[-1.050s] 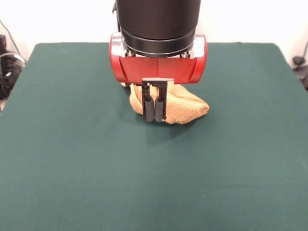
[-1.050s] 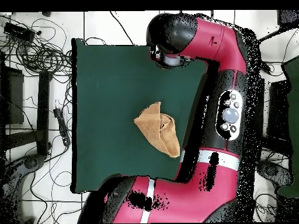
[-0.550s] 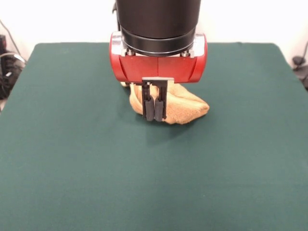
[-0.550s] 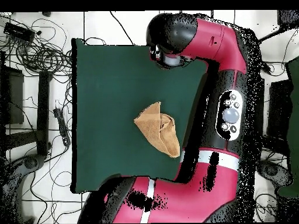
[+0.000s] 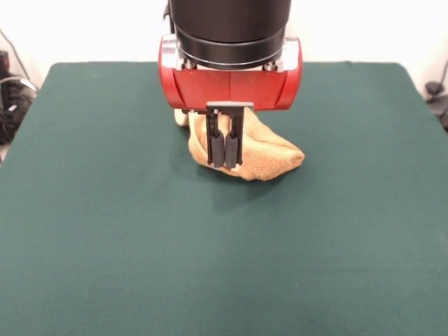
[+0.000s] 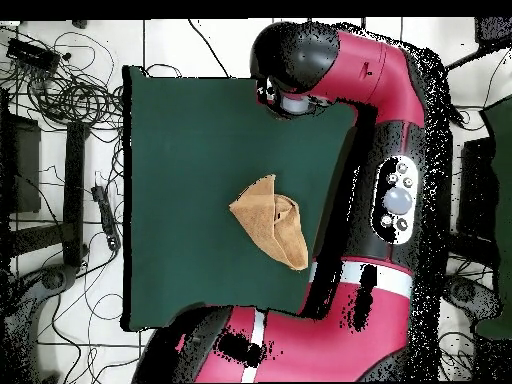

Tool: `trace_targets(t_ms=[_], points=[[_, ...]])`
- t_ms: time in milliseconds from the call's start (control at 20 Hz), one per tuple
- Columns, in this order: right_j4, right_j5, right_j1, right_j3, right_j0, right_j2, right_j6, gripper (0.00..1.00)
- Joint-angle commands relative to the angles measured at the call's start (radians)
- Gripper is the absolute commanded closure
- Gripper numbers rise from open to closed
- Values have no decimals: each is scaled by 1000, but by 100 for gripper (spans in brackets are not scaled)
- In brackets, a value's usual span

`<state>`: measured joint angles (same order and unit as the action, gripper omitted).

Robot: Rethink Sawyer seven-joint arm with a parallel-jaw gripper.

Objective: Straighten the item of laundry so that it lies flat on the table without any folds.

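From the front, the pincer (image 5: 225, 150) hangs with its fingers together, gripping nothing, in front of the towel (image 5: 266, 155) — bunched mid-counter (image 5: 105, 231), nothing flattened yet. From overhead, the towel (image 6: 272, 220) lies folded into a wedge — every fold left to open. No readable writing anywhere.
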<state>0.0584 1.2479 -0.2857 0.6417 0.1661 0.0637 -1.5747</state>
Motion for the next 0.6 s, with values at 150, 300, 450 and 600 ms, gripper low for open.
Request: trace_targets(t_ms=[150,300,450,600], points=[[15,-50,5,198,-15,-52,-174,100],[15,-52,7,196,-16,-51,-177,0],[12,-51,9,192,-17,-49,-179,0],[12,-48,9,189,-18,-48,-180,0]])
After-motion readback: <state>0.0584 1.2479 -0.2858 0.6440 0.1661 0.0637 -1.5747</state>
